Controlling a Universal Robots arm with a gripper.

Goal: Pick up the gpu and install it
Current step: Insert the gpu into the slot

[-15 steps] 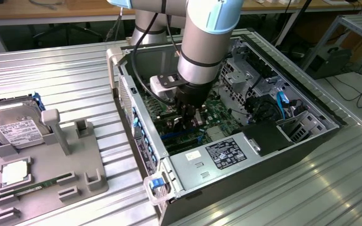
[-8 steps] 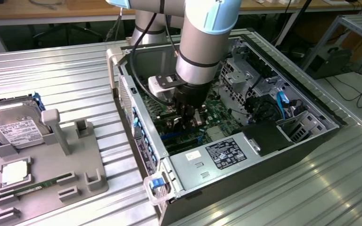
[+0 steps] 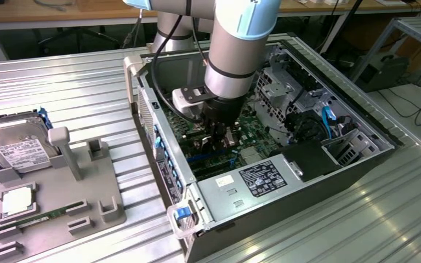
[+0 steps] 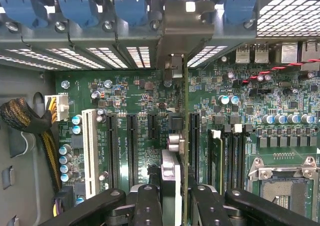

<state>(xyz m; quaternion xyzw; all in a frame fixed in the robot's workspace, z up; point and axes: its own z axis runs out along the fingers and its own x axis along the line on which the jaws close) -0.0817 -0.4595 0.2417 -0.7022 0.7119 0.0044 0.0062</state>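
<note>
The open computer case (image 3: 195,192) lies on the metal table, and my arm reaches down into it. My gripper (image 3: 219,137) is low over the green motherboard (image 3: 251,137). In the wrist view the gripper (image 4: 176,206) is shut on the gpu (image 4: 172,171), a thin dark card seen edge-on between the two black fingers (image 4: 148,206). The card stands upright among the black expansion slots (image 4: 132,141). Its silver bracket end (image 4: 185,26) sits against the case's rear slot openings. Whether its lower edge is seated in a slot is hidden.
A grey holder tray (image 3: 72,192) at the exterior view's left carries a silver hard drive (image 3: 17,150), a processor (image 3: 17,200) and a green memory stick (image 3: 42,216). Inside the case are the power supply (image 3: 265,178), blue cables (image 3: 328,118) and a drive cage (image 3: 284,82).
</note>
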